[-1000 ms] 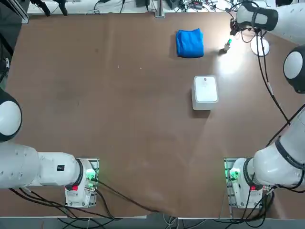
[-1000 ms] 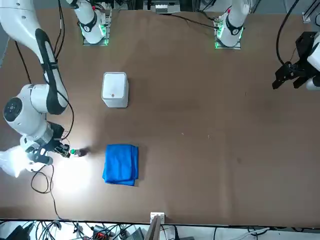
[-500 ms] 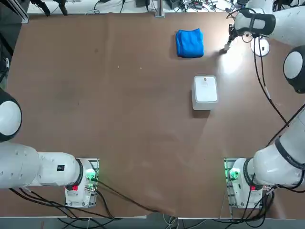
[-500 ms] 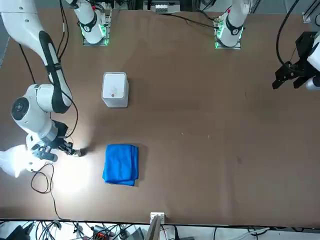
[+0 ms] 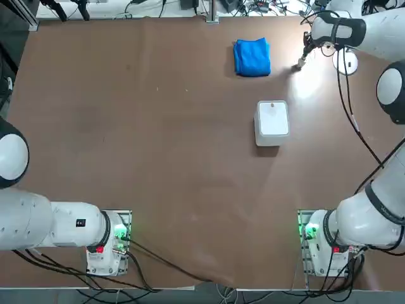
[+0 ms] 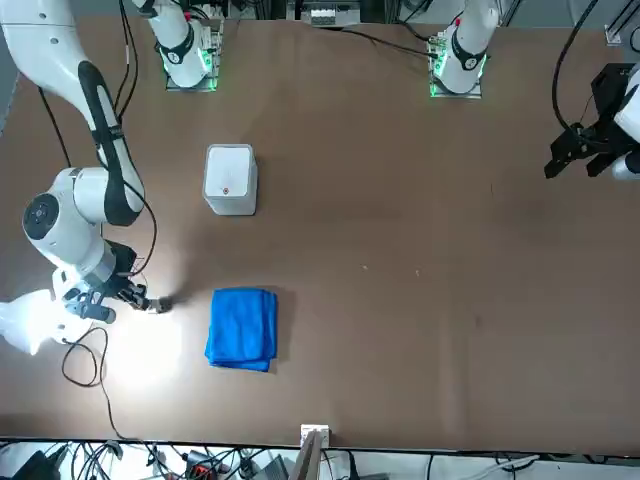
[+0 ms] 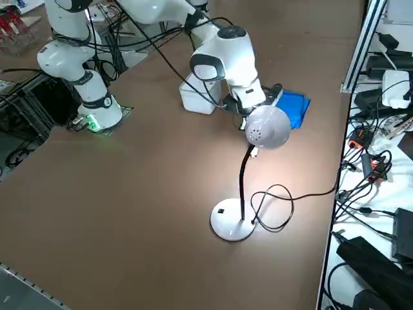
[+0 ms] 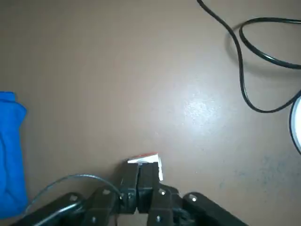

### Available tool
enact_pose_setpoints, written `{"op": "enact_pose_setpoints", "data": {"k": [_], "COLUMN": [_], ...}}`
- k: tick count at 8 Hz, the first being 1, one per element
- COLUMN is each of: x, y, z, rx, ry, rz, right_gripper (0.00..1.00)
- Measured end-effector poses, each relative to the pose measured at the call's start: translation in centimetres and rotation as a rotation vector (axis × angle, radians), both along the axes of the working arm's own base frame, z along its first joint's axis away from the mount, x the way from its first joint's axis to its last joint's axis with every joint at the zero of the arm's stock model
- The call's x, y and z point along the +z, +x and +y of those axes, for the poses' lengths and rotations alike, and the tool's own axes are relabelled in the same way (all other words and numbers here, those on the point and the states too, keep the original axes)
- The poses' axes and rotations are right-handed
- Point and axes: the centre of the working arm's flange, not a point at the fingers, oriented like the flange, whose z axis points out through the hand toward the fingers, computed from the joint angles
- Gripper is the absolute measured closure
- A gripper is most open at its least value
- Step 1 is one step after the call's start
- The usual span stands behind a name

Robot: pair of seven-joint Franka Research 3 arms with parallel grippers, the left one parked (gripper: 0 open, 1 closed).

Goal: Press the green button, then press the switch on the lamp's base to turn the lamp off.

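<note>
Progress stands at step one: you have the right gripper (image 8: 141,181), fingers together, down on the green button (image 8: 149,164) at the table's far right, just right of the blue cloth (image 5: 252,57), while the lamp (image 7: 266,127) shines and its base (image 7: 232,221) switch (image 7: 221,210) waits unpressed.

Blue cloth (image 5: 252,57): you see it folded, lying flat near the table's far edge, well apart from the box.
White box (image 5: 273,122): rounded, upright in the right half of your overhead view, nearer the robot than the cloth.
Table (image 5: 158,158): brown, with a bright pool of light to the right of the cloth.
Surroundings: cables and gear (image 7: 381,161) crowd the table's edge.
</note>
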Motion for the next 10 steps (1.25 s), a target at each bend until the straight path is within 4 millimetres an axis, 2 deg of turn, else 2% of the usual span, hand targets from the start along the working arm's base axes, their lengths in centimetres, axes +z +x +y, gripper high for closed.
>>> {"op": "enact_pose_setpoints", "data": {"k": [5, 10], "x": [0.2, -0.3], "y": [0.1, -0.2], "z": [1.4, 1.3], "rx": [-0.014, -0.017], "ry": [0.012, 0.012], "rz": [-0.006, 0.004], "right_gripper": [0.99, 0.99]}}
